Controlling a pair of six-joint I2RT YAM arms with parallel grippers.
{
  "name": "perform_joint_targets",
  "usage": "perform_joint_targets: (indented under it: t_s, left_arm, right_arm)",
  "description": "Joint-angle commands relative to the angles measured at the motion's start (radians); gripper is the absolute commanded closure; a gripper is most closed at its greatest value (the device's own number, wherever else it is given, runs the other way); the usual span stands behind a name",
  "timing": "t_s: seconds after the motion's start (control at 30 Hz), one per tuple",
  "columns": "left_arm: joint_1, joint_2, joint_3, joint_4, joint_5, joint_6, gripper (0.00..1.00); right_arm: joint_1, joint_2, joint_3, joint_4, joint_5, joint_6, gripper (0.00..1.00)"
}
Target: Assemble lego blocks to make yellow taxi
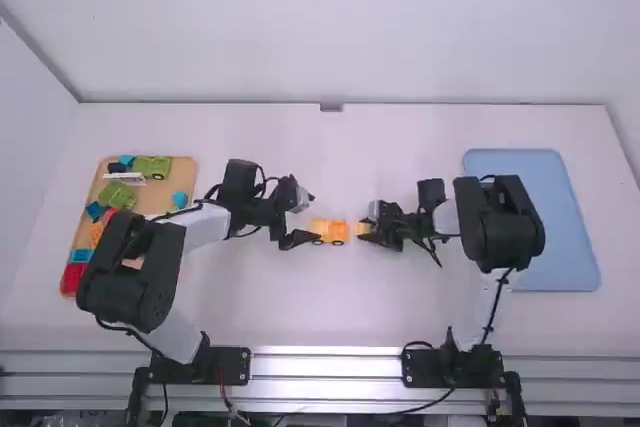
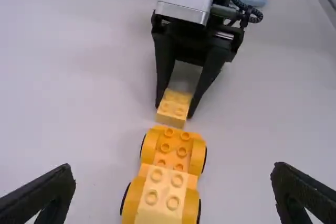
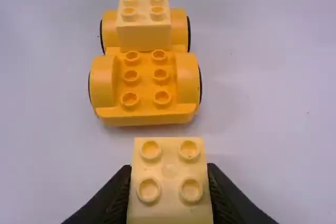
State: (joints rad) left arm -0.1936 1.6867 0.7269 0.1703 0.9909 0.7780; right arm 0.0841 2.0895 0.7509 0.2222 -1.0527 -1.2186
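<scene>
- While its long axis runs left to right across the bench, the wheeled base points its bare studded end toward the right pincer.
- Mounted block: opposite end, leftward.
- Right pincer: closed on a second block, just beside the base.
- Left pincer: wide, near the mounted block.
- Blue tray: bench's right side.

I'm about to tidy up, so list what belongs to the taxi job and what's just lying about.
Taxi job:
- wheeled base
- mounted yellow block
- second yellow block, held by the right gripper

Lying about, apparently:
- tan tray
- its green pieces and red piece
- blue tray
</scene>
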Motion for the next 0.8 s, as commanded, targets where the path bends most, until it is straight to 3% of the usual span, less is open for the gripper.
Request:
perform_joint_targets:
  t_s: [0.0, 0.17, 0.23, 0.33, 0.77]
  left_arm:
    - [-0.003, 0.001, -0.003, -0.003, 0.010, -0.003, 0.01]
    - [-0.006, 0.001, -0.003, -0.003, 0.011, -0.003, 0.01]
    - [-0.009, 0.001, -0.003, -0.003, 0.011, -0.003, 0.01]
    - [-0.009, 0.001, -0.003, -0.006, 0.010, -0.003, 0.01]
    - [-0.018, 0.112, -0.003, 0.056, -0.042, -0.003, 0.01]
  right_arm:
    - [-0.014, 0.016, 0.006, 0.002, 0.028, 0.010, 0.60]
    - [-0.011, 0.016, -0.006, 0.006, 0.025, 0.002, 0.61]
    - [-0.010, 0.016, -0.004, 0.006, 0.024, 0.002, 0.71]
    - [-0.014, 0.016, -0.005, 0.005, 0.023, 0.003, 0.76]
    - [-0.051, 0.016, -0.003, -0.024, -0.002, 0.011, 0.75]
